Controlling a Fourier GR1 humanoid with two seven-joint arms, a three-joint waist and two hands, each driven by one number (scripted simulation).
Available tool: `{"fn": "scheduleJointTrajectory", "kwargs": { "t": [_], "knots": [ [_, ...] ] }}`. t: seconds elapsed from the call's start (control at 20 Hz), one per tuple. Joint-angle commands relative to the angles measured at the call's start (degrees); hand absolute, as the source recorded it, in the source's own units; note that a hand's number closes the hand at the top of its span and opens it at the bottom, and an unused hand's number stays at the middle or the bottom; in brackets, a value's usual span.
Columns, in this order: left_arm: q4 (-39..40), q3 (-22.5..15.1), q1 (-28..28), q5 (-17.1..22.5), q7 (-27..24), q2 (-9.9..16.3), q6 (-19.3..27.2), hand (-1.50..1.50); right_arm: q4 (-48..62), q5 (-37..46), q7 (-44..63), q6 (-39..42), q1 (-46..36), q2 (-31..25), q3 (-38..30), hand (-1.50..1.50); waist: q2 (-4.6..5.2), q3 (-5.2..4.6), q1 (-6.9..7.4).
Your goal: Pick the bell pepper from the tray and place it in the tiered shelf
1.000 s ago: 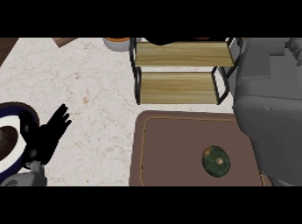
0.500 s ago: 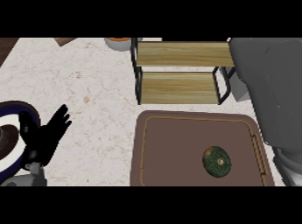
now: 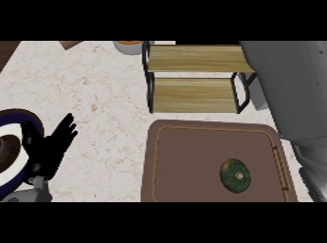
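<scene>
Pepper untouched on tray; right arm overhead.

Left hand [image 3: 50, 147] resting open, fingers up, at bench [image 3: 103, 99] left edge beside plate [image 3: 5, 156]. Right hand out of view; only grey forearm [image 3: 292, 90] visible. Pepper [image 3: 235, 175] on tray [image 3: 158, 161], right of centre. Best grasped from above, clearing tray rim. Shelf [image 3: 194, 78] just beyond, unobstructed.

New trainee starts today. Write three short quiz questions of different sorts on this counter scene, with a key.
1. True or false: the bell pepper lies on the tiered shelf.
2. What stands at the view's left edge, beside the left hand? A) a plate B) a kettle C) a pan
3. Fill in: the pepper rests in the brown ____.

Key: 1 false; 2 A, the plate; 3 tray.
</scene>
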Motion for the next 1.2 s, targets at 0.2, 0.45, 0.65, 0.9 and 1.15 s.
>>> {"fn": "scheduleJointTrajectory", "kwargs": {
  "t": [0.2, 0.45, 0.65, 0.9, 1.15],
  "knots": [
    [3.65, 1.76, -1.63, 0.08, -1.73, 1.85, -1.46, 0.00, 7.18, 0.74, -7.89, -4.79, -1.81, -0.12, -1.95, 1.50, -0.01, 0.00, -0.13],
    [4.86, 2.55, -2.29, 0.52, -2.28, 1.21, -0.93, 0.00, 3.96, 0.68, -5.94, -3.02, -1.50, 1.46, -0.86, 1.50, -0.22, -0.01, -0.72],
    [5.56, 1.55, -3.81, 0.08, -1.09, 0.27, -0.51, 0.00, 12.32, 3.22, -10.25, -4.01, -3.05, 0.50, 0.21, 1.50, 0.01, -0.02, -0.36],
    [2.18, 0.37, 1.17, -0.67, -1.76, -0.02, -0.91, 0.00, 8.89, -0.92, -6.40, -10.82, -1.36, 0.58, -7.73, -1.50, -0.13, 0.02, -0.27],
    [3.40, 0.55, 0.98, -0.53, -3.59, -0.59, -1.15, 0.00, 7.40, -5.44, -7.60, -14.36, -1.92, 1.30, -12.41, -1.50, -0.05, 0.01, -0.27]
  ]
}}
